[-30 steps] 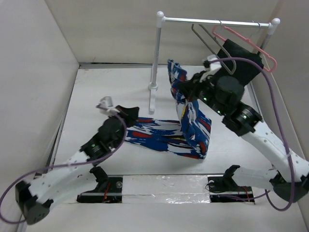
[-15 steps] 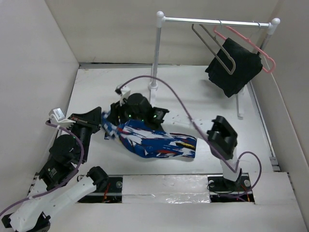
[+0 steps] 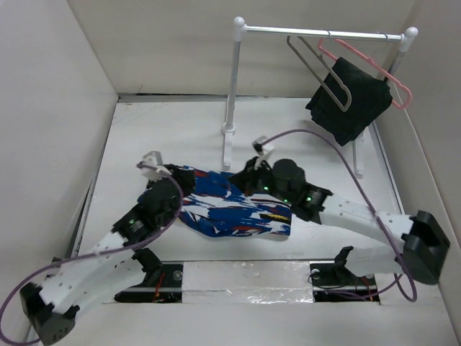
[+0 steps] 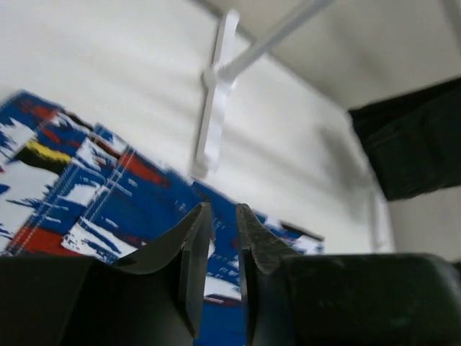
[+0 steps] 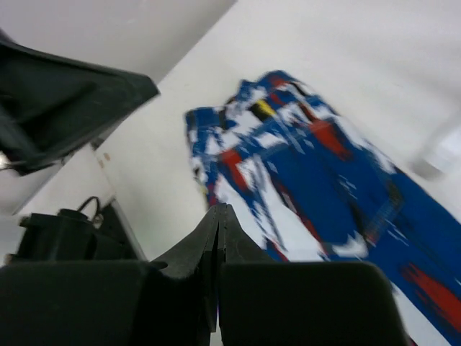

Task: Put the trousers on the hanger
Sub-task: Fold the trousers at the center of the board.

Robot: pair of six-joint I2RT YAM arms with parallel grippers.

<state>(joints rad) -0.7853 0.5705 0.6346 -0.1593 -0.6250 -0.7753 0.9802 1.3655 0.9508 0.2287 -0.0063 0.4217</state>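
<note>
The printed trousers (image 3: 230,209) lie folded in a flat band on the table, also seen in the left wrist view (image 4: 86,194) and the right wrist view (image 5: 302,166). My left gripper (image 3: 175,175) hovers over their left end, jaws a narrow gap apart with nothing between them (image 4: 222,207). Over their upper middle edge, my right gripper (image 3: 246,180) is shut and empty (image 5: 222,207). The grey wire hanger (image 3: 317,68) hangs bare on the rail at the back right.
A white rack (image 3: 232,86) stands behind the trousers, its foot (image 4: 212,108) close to them. A pink hanger (image 3: 374,68) on the same rail carries a black cloth (image 3: 349,101). White walls close in left, right and behind.
A second ago the right gripper held the trousers raised near the rack. Now they lie folded flat, the right gripper has let go and shut, and the left jaws have parted slightly.
</note>
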